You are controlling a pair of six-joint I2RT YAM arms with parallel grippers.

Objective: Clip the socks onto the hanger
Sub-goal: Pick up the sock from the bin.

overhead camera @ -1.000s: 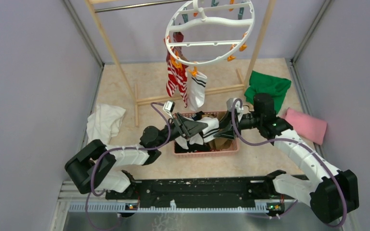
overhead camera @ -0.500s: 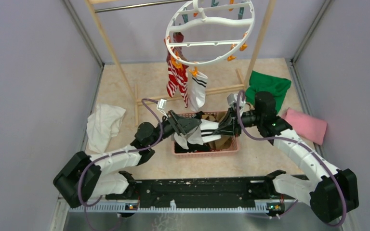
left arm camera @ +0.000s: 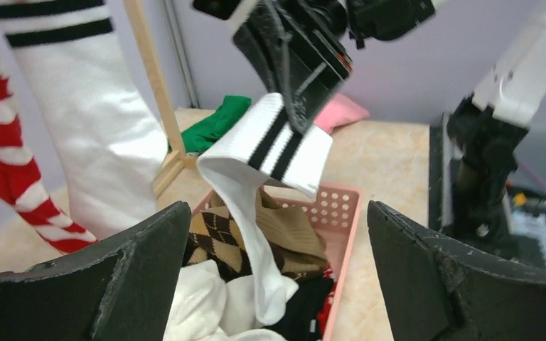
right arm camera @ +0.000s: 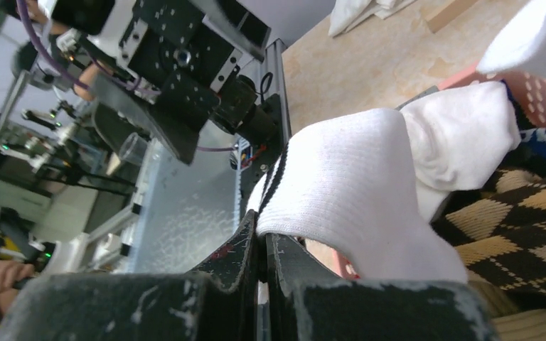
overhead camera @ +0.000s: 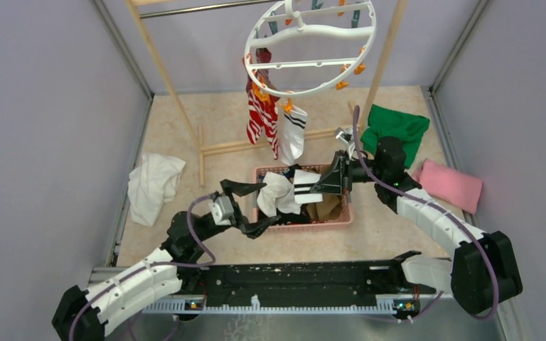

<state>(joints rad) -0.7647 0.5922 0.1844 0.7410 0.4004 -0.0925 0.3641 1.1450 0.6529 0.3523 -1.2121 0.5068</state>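
Observation:
The round white hanger point(overhead camera: 311, 46) hangs from the rack with a red-and-white striped sock point(overhead camera: 259, 117) and a white black-banded sock point(overhead camera: 290, 131) pegged to it. My right gripper point(overhead camera: 321, 186) is shut on the cuff of another white sock with black bands point(overhead camera: 303, 186), which dangles over the pink basket point(overhead camera: 302, 224). In the right wrist view that sock's cuff point(right arm camera: 355, 177) is pinched between the shut jaws point(right arm camera: 261, 238). My left gripper point(overhead camera: 249, 207) stands wide open at the basket's near-left corner, holding nothing. From its wrist, the held sock point(left arm camera: 284, 145) hangs above a brown argyle sock point(left arm camera: 217, 234).
A white cloth point(overhead camera: 155, 181) lies at the left wall, with a green cloth point(overhead camera: 397, 128) and a pink cloth point(overhead camera: 453, 185) at the right. The wooden rack frame point(overhead camera: 163, 71) stands behind the basket. More socks fill the basket.
My left gripper let go of the white banded sock, opened wide and drew back toward the near left. My right gripper shut on the cuff and now holds the sock alone.

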